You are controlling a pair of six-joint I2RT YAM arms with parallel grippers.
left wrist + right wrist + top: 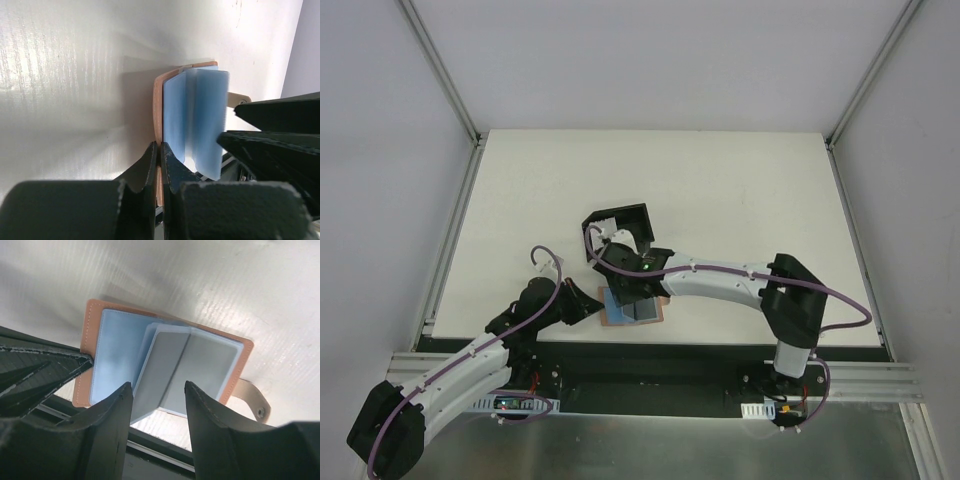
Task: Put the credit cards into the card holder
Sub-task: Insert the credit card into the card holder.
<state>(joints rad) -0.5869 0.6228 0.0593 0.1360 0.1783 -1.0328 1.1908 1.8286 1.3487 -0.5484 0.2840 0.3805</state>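
The left end effector (pixel 159 147) has its fingers pressed together on the tan leather edge of the card holder (pixel 86 330), pinning the left side of it. The right end effector (pixel 158 385) hangs over the same holder with its fingers apart, one on either side of a pale grey leaf that stands up from the middle. Whether either finger touches that leaf is hard to make out from the wrist view. The card holder lies open and flat, with plastic card sleeves (pixel 195 120) on its inner face: light blue ones against the leather and the grey one raised above them. Its snap tab (pixel 254 401) sticks out past the right edge. The holder sits near the near edge of the white worktop (pixel 720 190), about midway between the two arm bases. A black box (pixel 620 225) stands just beyond it on the far side.
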